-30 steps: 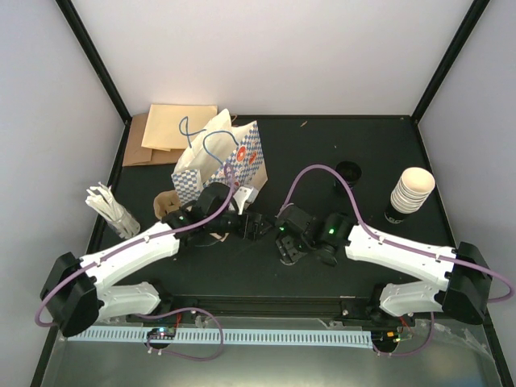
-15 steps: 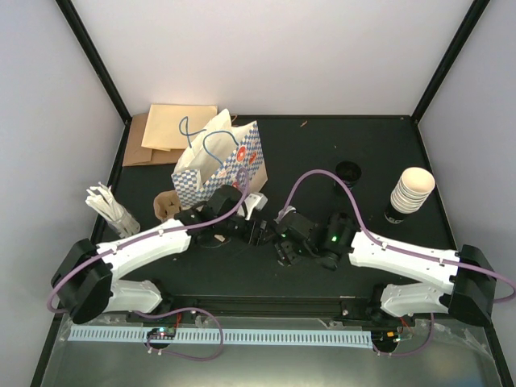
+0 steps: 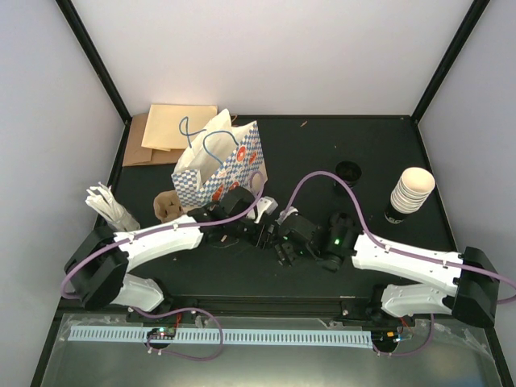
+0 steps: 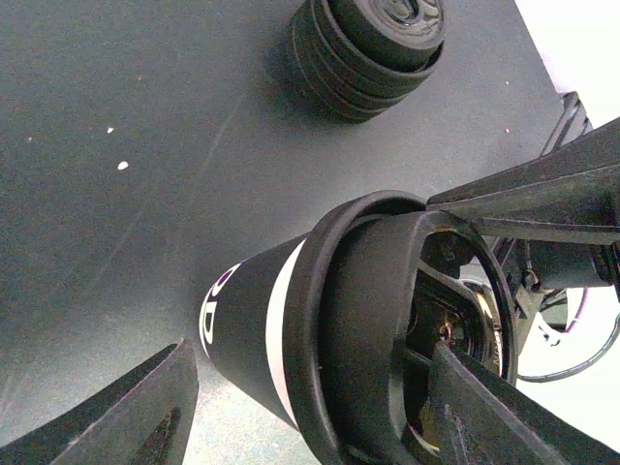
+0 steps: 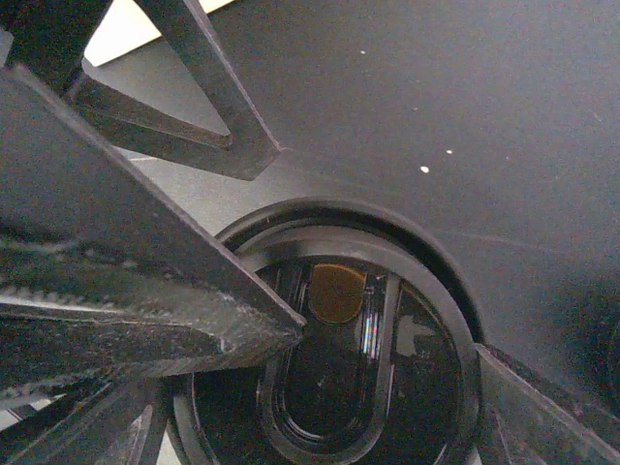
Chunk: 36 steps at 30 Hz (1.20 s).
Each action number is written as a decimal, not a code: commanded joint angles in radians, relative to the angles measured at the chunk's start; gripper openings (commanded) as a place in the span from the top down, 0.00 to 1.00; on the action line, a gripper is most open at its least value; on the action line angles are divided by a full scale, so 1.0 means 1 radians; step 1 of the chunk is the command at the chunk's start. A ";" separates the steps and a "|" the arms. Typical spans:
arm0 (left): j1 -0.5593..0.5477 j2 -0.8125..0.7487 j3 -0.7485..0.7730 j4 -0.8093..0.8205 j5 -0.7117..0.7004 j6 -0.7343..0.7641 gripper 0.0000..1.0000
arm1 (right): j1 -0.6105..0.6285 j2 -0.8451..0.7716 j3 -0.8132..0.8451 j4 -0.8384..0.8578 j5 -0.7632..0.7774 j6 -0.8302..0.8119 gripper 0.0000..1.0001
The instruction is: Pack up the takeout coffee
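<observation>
Half the job looked done: the round black plastic lid [image 4: 360, 320] sat on the small tapered paper cup [image 4: 242, 334], the left gripper [image 4: 310, 380] stood partly closed around it, I could not tell the right gripper's [image 5: 387, 349] hold, and the cup was not yet in the blue-checked paper bag [image 3: 222, 165] far left.

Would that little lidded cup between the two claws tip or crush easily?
Probably tippy: the cup tapers to a narrow base under its wide black lid. Its paper-like wall may dent if squeezed hard. The glossy lid may slip.
</observation>
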 commanded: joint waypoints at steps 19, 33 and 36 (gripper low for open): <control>-0.045 0.019 0.086 -0.060 -0.062 0.018 0.33 | 0.012 -0.255 -0.074 0.014 0.177 0.098 0.04; -0.033 -0.093 0.117 -0.072 -0.049 -0.046 0.32 | 0.012 -0.364 -0.097 0.018 0.126 0.041 0.07; -0.022 -0.092 0.113 -0.071 -0.045 -0.061 0.39 | 0.012 -0.265 -0.058 -0.014 0.095 0.065 0.09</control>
